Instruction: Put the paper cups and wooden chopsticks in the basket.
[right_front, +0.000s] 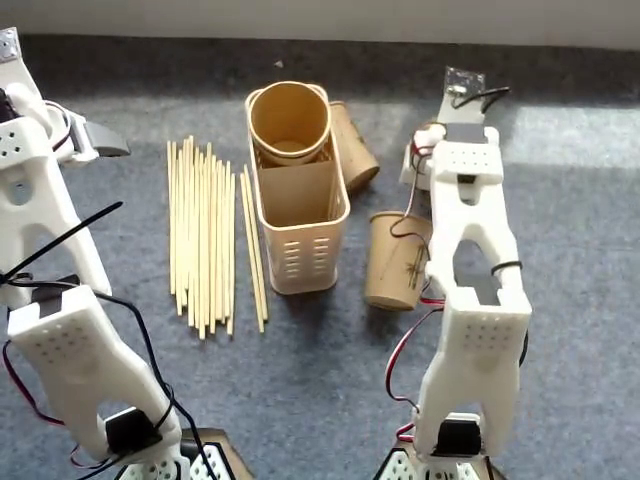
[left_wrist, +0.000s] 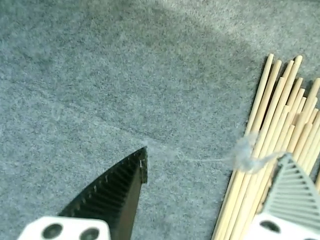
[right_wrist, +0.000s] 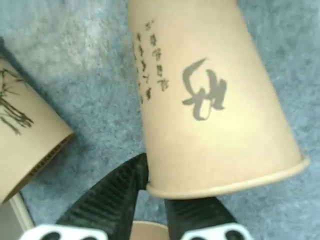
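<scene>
Right gripper (right_wrist: 154, 182): fingers closed on the rim of the lying cup (right_wrist: 210, 100), centre right in the high view; expect it light and thin-walled, so pinch gently. Left gripper (left_wrist: 216, 154): fingers open at the chopsticks (left_wrist: 270, 150), centre left; stiff, slim, likely to roll, take mid-length. Basket (right_front: 300, 255) stands upright between.

A: Where does the high view sit?
B: Above the table (right_front: 560, 200), on the arms' base side. It looks down from far enough to take in the basket (right_front: 297, 215), the left arm (right_front: 60, 330) and the right arm (right_front: 480, 300).
A: And the left wrist view?
B: Close over the table, facing down at the chopsticks (left_wrist: 272, 150) beside the basket. The high view shares those.
A: The right one?
B: Very near a lying cup (right_wrist: 210, 100) on the basket's other side, also shared.
</scene>
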